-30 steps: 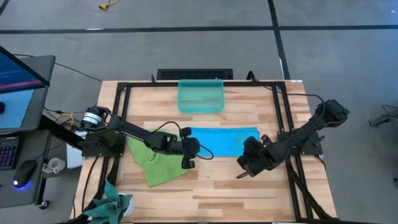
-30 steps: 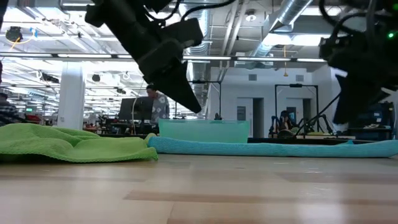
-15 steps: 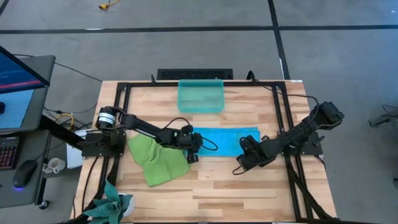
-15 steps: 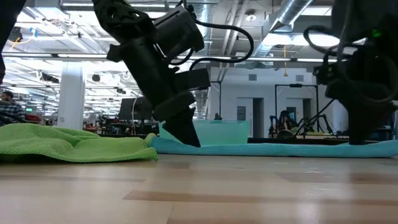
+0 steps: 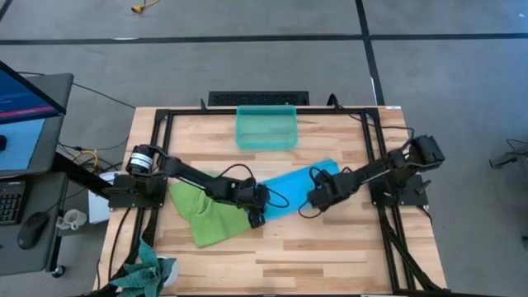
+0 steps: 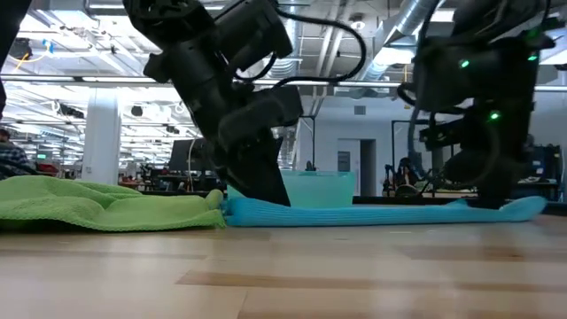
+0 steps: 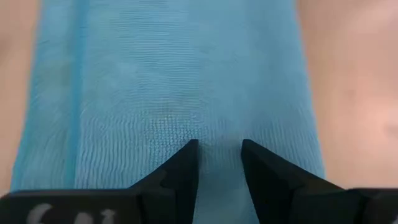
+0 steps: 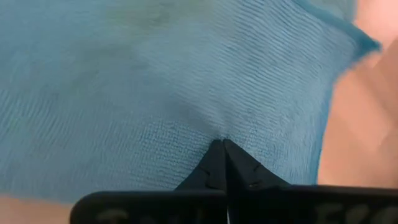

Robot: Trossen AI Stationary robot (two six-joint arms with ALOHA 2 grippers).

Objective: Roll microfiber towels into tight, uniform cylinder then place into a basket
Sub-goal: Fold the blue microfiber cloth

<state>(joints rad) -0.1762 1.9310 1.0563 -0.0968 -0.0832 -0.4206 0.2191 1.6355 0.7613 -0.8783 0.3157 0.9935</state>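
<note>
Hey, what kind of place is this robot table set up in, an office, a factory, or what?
Most likely a robotics lab or open workshop. The low view shows a big hall with exposed ceiling ducts and people at workstations. From above, a bare concrete floor with taped lines surrounds the wooden table, with a computer desk beside it.

Two black, cable-looped jointed arms

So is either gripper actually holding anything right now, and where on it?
The right gripper is shut on the blue towel, pinching a fold near its right end. The left gripper is open, fingers pressed down on it, not gripping.
</note>
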